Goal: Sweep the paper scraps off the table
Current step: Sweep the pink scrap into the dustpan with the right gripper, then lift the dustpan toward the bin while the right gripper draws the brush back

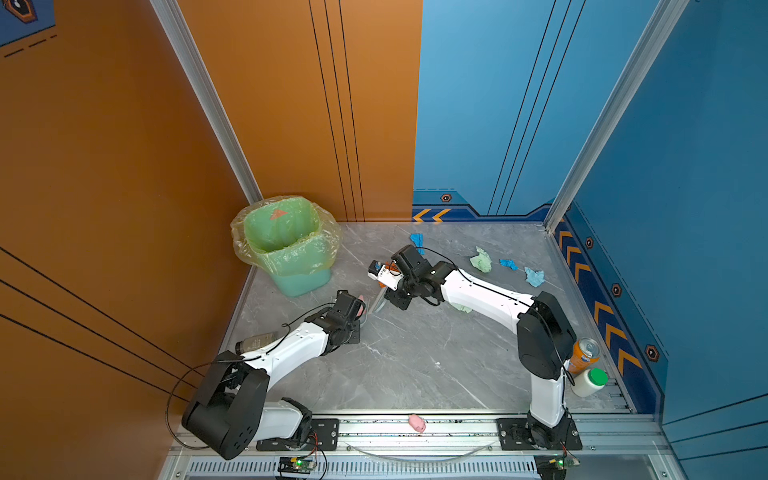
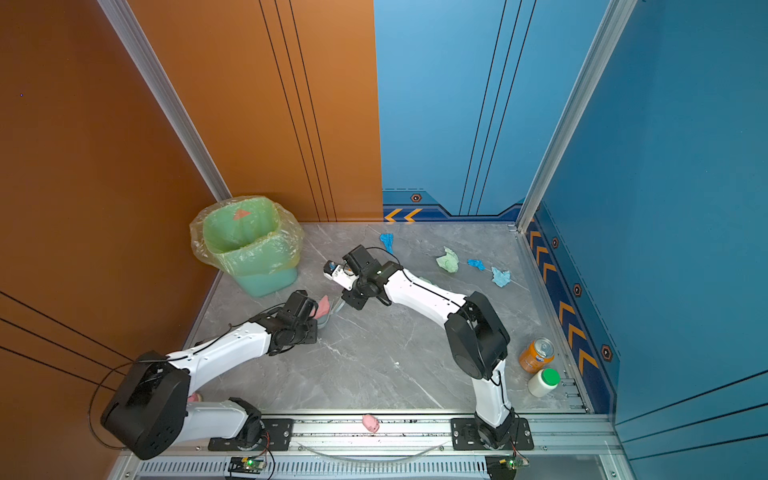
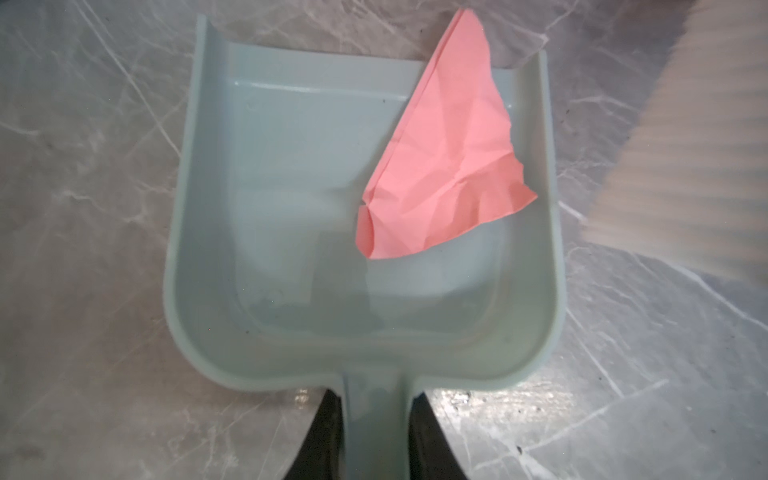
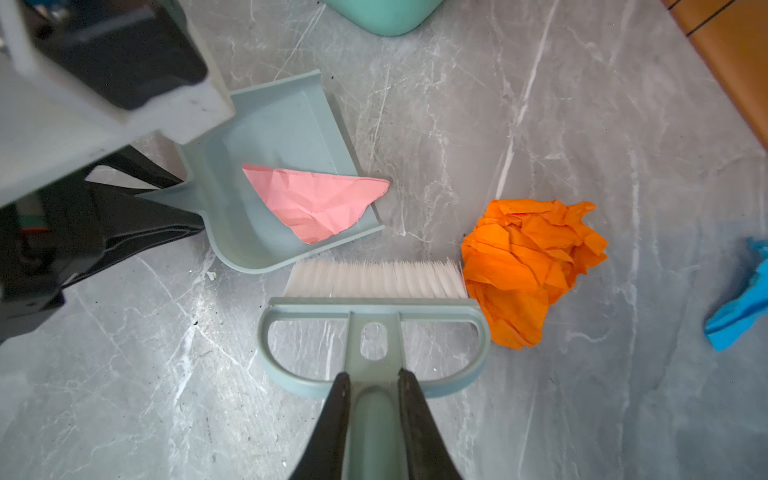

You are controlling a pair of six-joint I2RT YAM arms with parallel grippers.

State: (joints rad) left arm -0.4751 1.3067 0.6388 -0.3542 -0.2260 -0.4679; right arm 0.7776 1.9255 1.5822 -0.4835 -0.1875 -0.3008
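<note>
My left gripper is shut on the handle of a grey-blue dustpan that lies flat on the table. A pink paper scrap rests inside the pan, one corner sticking out over its lip. My right gripper is shut on the brush, whose white bristles stand beside the pan's mouth. A crumpled orange scrap touches the end of the bristles. Further right lie a pale green scrap, a blue one and a light blue one. Another blue scrap sits near the back wall.
A green bin with a plastic liner stands at the back left, close to the pan. An orange can and a white bottle stand at the right edge. A dark bottle lies by the left arm. A pink pig toy sits on the front rail.
</note>
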